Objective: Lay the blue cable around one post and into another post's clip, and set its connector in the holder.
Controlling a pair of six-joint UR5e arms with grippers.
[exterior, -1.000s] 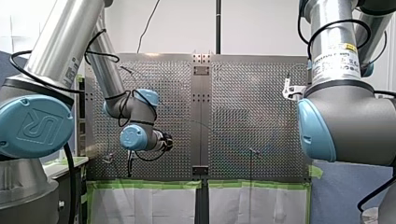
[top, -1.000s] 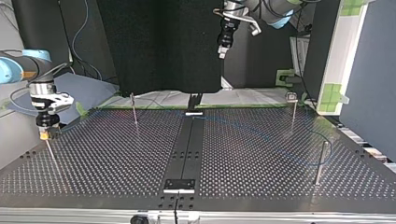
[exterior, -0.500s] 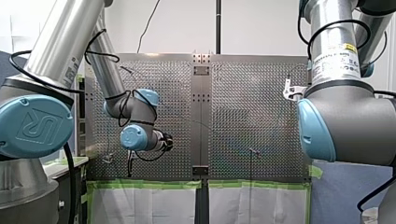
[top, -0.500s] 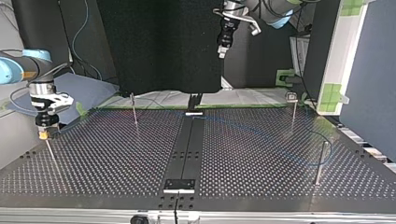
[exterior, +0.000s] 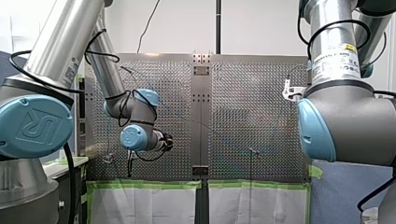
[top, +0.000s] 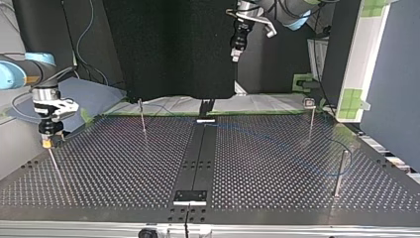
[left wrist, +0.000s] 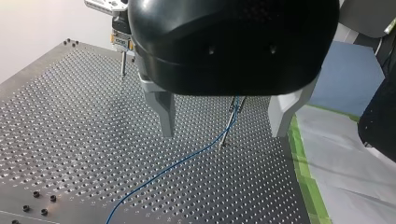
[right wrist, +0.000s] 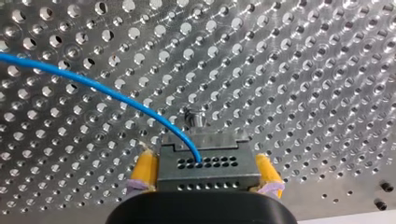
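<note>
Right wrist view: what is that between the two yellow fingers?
A dark connector sits there, clamped at both sides by the yellow fingers of my right gripper, with the blue cable running into it. The right wrist view shows this.

Front view: the big blue joint cap [exterior: 35, 126] on my left arm [exterior: 65, 42] carries the embossed "UR" logo. A smaller blue cap [exterior: 133, 137] further along the same arm has a mark too, prob. the same logo, too small to confirm. Grey lettering [exterior: 71, 65] runs along that arm's silver tube, seen at an angle; can't read it. On my right arm [exterior: 345, 107], a white label [exterior: 335, 63] wraps the tube. Its top line reads "UNIVERSAL ROBOTS" as far as I can make out, smaller lines below illegible. Yellow sticker [exterior: 349, 47] just above it, content unreadable. Top & left wrist views: no legible txt. Right wrist view: connector [right wrist: 208, 165] shows rows of holes, no print.
</note>
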